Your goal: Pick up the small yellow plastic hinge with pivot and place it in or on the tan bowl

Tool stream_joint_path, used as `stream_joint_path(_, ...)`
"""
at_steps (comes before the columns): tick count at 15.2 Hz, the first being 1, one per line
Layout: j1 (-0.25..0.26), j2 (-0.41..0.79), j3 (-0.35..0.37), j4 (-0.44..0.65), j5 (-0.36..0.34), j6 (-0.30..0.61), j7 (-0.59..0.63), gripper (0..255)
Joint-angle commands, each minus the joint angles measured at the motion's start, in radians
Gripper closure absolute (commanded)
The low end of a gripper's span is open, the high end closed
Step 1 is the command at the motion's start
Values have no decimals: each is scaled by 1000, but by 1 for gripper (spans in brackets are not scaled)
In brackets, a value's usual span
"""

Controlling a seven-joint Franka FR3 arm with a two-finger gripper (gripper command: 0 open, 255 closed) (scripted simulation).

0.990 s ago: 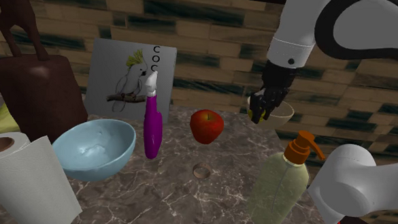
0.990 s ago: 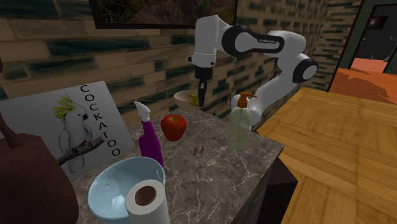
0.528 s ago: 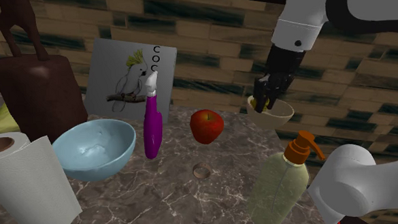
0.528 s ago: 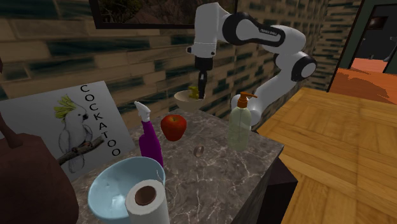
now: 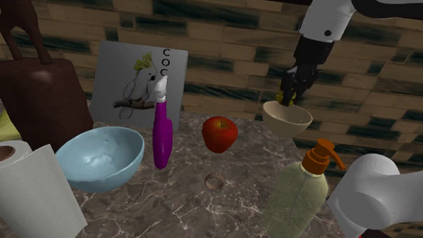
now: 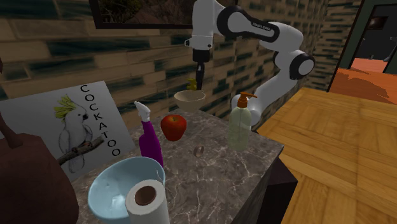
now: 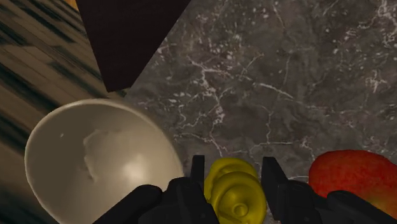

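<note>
A small yellow hinge [image 7: 234, 189] sits clasped between my black fingers, and my gripper [image 7: 234, 170] is shut on it. The tan bowl [image 7: 95, 165] lies below and to one side of the fingers, with nothing inside it. In the shoulder view my gripper [image 5: 287, 96] hangs just above the bowl's [image 5: 287, 120] far rim, the hinge [image 5: 282, 99] showing yellow at its tip. From the second exterior view the gripper [image 6: 196, 84] holds the hinge [image 6: 191, 83] a little above the bowl [image 6: 189, 97].
A red apple [image 5: 220, 133] lies beside the tan bowl. A soap dispenser [image 5: 299, 191], a purple spray bottle [image 5: 161, 134], a blue bowl [image 5: 101, 158], a paper roll [image 5: 28, 190], a small ring [image 5: 214, 182] and a cockatoo sign [image 5: 140, 81] stand on the marble counter [image 6: 216, 172].
The gripper has risen from beside the tan bowl to above its rim, carrying the yellow hinge up with it. Nothing else moved.
</note>
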State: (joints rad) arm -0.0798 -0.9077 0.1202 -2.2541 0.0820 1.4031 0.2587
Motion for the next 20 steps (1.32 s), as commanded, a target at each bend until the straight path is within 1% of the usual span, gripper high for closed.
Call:
stream_joint_path(1, -9, 6, -41, -5, -32, 9, -42, 255)
stream_joint_path(9, -48, 71, -222, 36, -163, 36, -225, 255)
stream_joint_path(20, -53, 11, -230, -150, -172, 162, -221, 255)
